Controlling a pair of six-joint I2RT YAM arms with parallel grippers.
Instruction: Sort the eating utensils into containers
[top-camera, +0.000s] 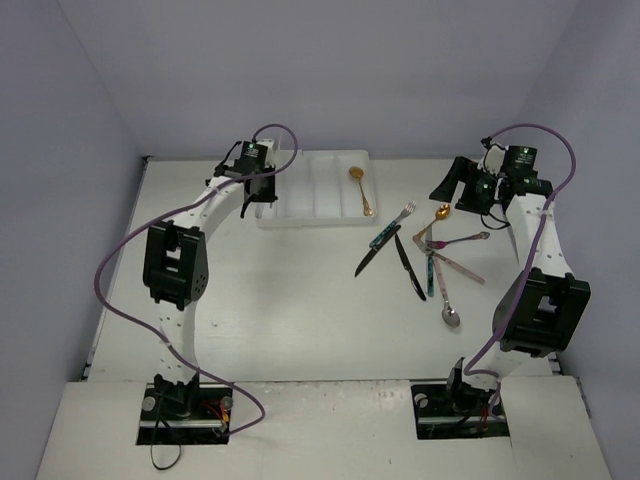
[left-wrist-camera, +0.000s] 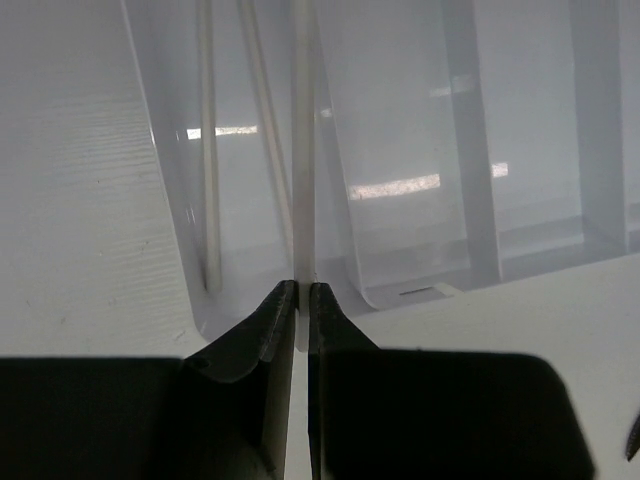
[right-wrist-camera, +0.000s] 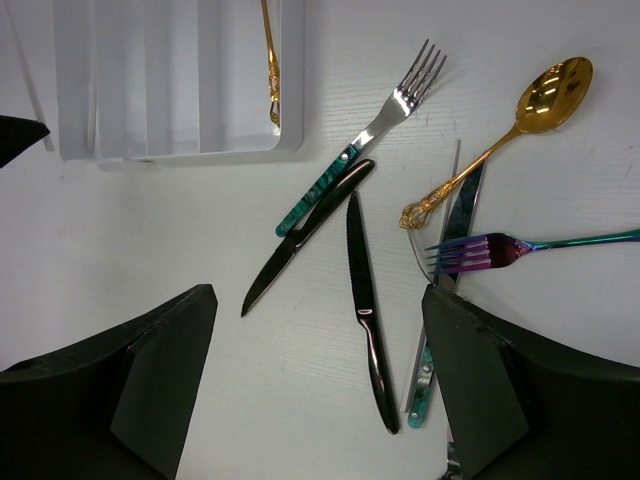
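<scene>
The left hand (left-wrist-camera: 302, 298) is at the left end of the white cutlery tray (top-camera: 318, 186). Its fingers are pressed together on a thin chopstick, which shows as a white strip between the tips. The tray lies along the far edge of the worktop (top-camera: 300, 320), a little left of the middle, with its long compartments running from far to near. One gold spoon (top-camera: 361, 190) lies in the compartment nearest the right edge.

The right hand (right-wrist-camera: 320, 395) hangs over the loose pieces with its fingers wide apart and nothing between them. Below it, two black knives (right-wrist-camera: 305, 235) (right-wrist-camera: 366, 310) lie on the worktop, meeting close to a point near the tray. A fork with a teal handle (right-wrist-camera: 360, 140) lies just beside the left knife, its tines pointing away from the tray's corner.

Toward the right edge, a second gold spoon (right-wrist-camera: 505, 130) lies with its handle across a teal-handled knife (right-wrist-camera: 442, 295), and a rainbow-coloured fork (right-wrist-camera: 500, 250) crosses the same knife lower down. In the overhead view, pink-handled pieces (top-camera: 462, 263) fan out from this heap, and a silver spoon (top-camera: 451, 316) lies at its near end.
</scene>
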